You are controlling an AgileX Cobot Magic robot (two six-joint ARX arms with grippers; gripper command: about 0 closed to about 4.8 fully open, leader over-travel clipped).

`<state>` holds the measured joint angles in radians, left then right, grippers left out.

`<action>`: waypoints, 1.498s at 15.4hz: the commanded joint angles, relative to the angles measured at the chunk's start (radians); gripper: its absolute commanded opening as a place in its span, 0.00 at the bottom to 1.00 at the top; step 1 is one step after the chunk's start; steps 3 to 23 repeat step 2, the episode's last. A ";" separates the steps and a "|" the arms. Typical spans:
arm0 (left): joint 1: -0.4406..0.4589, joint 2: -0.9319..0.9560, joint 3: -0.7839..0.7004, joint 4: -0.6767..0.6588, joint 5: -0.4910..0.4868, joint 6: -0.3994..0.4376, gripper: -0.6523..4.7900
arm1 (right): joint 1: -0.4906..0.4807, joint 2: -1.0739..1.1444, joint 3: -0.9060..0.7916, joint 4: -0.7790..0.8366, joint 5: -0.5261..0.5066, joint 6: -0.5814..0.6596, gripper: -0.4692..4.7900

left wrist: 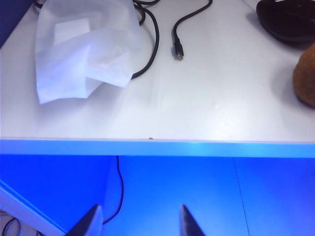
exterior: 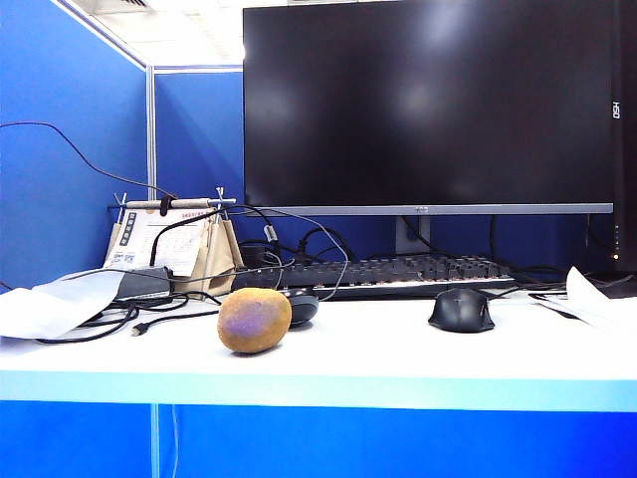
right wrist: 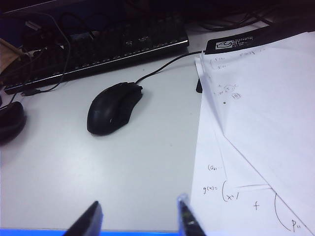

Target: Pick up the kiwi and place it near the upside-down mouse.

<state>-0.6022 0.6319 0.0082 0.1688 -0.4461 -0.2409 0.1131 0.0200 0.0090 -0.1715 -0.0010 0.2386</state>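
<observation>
Exterior view: kiwi [exterior: 254, 320] rests near desk front edge, touching the upside-down mouse [exterior: 302, 305] behind it — unlifted. Left claw [left wrist: 140, 222] and right claw [right wrist: 139, 217] apart, empty, short of the desk's front edge — pickup outstanding.

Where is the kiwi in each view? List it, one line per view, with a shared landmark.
Exterior: kiwi left of centre, near the table's front edge.
Left wrist: only a brown sliver at the right border.
Right wrist: not in view.
Shared landmark: the upside-down mouse behind the kiwi, also seen in both wrist views.
</observation>
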 commanded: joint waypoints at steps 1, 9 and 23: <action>0.000 0.002 0.002 0.011 -0.002 -0.002 0.51 | 0.001 -0.001 -0.006 0.019 0.002 -0.003 0.47; 0.000 0.002 0.002 0.011 -0.002 -0.002 0.51 | 0.001 -0.001 -0.006 0.019 0.002 -0.003 0.47; 0.000 0.002 0.002 0.011 -0.002 -0.002 0.51 | 0.001 -0.001 -0.006 0.019 0.002 -0.003 0.47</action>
